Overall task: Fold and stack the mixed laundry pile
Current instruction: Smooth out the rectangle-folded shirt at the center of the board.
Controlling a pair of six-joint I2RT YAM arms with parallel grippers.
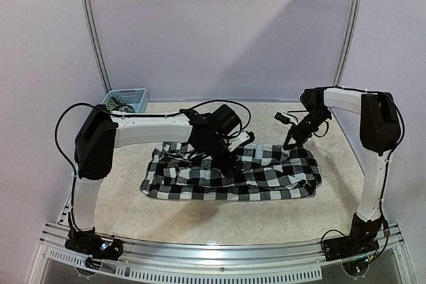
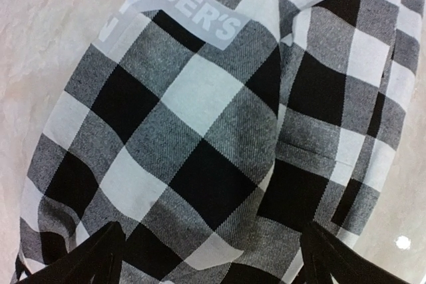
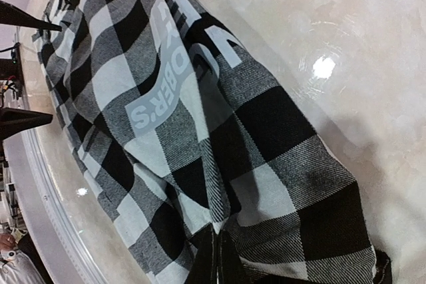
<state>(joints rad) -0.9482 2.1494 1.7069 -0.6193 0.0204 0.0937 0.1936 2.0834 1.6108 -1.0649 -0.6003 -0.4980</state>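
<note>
- Desk (image 1: pixel 200 221): carries the checked shirt (image 1: pixel 233 176), which lies spread under my left hand (image 2: pixel 213 231) and reaches across to my right hand (image 3: pixel 214 261).
- Checked shirt, lie: long axis runs hand to hand, left-right across the desk. Collar end vs hem end: can't tell.
- Checked shirt, feel (my guess): light, soft woven cloth, limp, no stiffness. It'll sag & drag, prob. not slippery. Best hold is a pinch at a corner or edge thru both layers, not mid-panel.
- Basket (image 1: pixel 133 91): beyond my left hand, well apart. Smth dark inside, too small to tell.
- Left hand: fingers spread wide, holding nothing, over the shirt's middle.
- Right hand: looks clamped on a raised ridge of cloth at the shirt's edge.
- Lettered patch (image 2: pixel 190 14): grey w/ white print, just ahead of my left hand.
</note>
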